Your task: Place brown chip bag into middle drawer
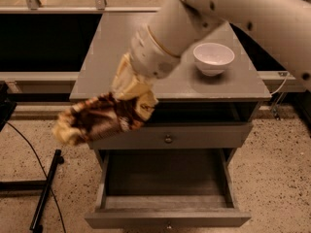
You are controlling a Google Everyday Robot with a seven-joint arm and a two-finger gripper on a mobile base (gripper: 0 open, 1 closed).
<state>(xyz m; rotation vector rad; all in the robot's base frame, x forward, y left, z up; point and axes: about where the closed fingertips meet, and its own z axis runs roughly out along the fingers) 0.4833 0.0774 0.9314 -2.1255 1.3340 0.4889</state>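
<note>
At the near-left corner of the grey cabinet (121, 42), my gripper (133, 93) is clamping the brown chip bag (99, 119), its length trailing left, the middle drawer (165, 217) lying down-right and nearer.

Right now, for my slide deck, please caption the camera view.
The tool holds the chip bag in the air at the cabinet's front corner, with the middle drawer open below.

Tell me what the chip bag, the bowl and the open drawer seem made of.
Brown chip bag, held by the tool past the front-left corner of the cabinet: likely foil or plastic film, glossy and crinkled. White bowl: probably glazed ceramic, possibly plastic; smooth, soft sheen. Middle drawer: seemingly painted wood, matte grey flat boards.
</note>
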